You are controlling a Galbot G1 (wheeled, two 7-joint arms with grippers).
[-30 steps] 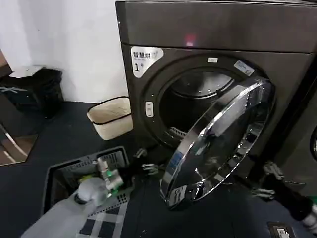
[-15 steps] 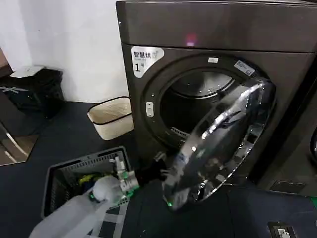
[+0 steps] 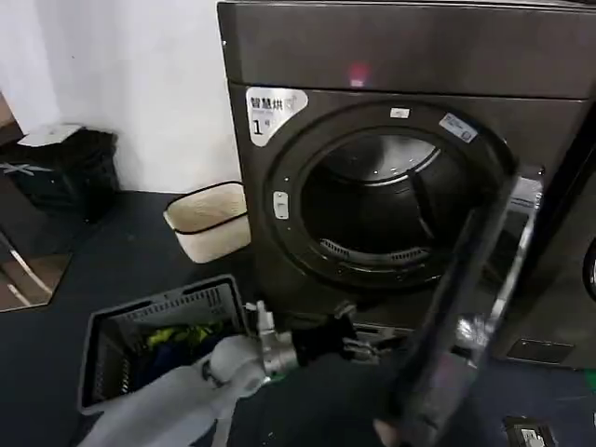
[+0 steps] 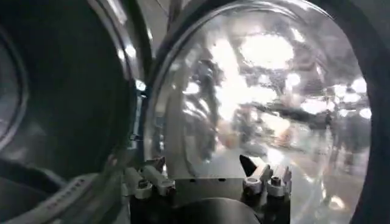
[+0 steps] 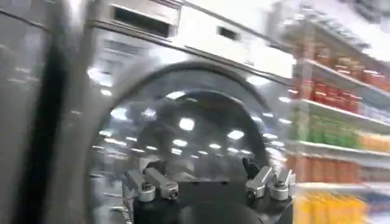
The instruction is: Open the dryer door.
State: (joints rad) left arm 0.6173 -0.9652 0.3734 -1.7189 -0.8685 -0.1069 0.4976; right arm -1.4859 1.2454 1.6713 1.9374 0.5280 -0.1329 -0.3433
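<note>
Dryer door (image 3: 466, 307), round chrome-ringed dark glass, swung edge-on at lower right beside dark grey dryer (image 3: 391, 121); left gripper (image 3: 358, 343) fingers apart, empty, lower centre; likely final push, then withdrawal.

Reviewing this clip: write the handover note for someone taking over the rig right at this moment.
Left gripper: open, holding nothing, low in front of the dryer, beside the door's lower edge.
Right gripper: open, holding nothing, facing a shiny machine front.
Dryer door: swung wide on its right-side hinge, seen nearly edge-on; the drum opening is fully exposed.
Done: door is open.
Left: probably push the door further open, then withdraw the left arm clear of the door.
</note>
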